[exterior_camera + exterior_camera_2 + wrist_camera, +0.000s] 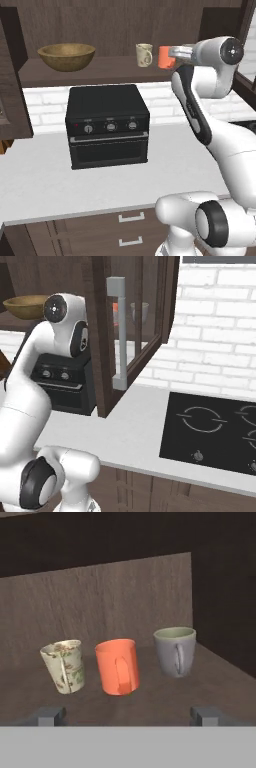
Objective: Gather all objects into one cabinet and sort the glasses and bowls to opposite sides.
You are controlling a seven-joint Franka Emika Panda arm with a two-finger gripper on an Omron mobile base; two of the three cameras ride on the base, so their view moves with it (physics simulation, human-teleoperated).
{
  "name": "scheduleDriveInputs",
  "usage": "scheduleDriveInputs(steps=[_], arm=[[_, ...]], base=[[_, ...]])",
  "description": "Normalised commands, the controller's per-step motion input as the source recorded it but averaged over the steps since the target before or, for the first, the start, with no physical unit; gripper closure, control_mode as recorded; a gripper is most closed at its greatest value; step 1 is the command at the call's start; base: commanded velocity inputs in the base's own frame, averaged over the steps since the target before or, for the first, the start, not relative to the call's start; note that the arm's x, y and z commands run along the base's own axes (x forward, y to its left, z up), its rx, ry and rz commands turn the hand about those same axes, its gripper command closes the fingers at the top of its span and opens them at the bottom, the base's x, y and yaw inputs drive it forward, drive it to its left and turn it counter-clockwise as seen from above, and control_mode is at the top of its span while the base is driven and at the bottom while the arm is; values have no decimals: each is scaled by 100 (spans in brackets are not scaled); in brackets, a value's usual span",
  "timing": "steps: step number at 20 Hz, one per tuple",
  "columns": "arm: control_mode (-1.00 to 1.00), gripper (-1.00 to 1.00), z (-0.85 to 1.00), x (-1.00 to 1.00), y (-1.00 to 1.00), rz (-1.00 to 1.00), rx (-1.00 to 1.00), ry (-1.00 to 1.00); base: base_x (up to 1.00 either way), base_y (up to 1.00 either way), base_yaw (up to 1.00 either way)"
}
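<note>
pincer [129, 716]: open, empty | bright orange handled mug [118, 666]: light, rigid, glossy, likely slippery | hold: across its walls, clear of handle

on the shelf board [100, 70] of the cabinet [115, 22] the bowl [66, 56] is placed at the left end. three mugs [118, 666] are lined up at the right end, side by side and apart from each other. below the shelf, the toaster oven [108, 125] is set on the counter [45, 180]. a cooktop [212, 428] is set into the counter to the right.
</note>
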Motion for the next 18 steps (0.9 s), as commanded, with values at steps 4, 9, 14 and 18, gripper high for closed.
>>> scheduleDriveInputs(steps=[4,9,14,18], arm=[[-100,-100,3,-100,28,5,2,0],[-100,-100,16,-100,33,5,5,1],[-100,-100,23,-100,30,5,7,1],[-100,-100,13,-100,35,7,4,0]], base=[[0,0,0],[0,0,0],[0,0,0],[0,0,0]])
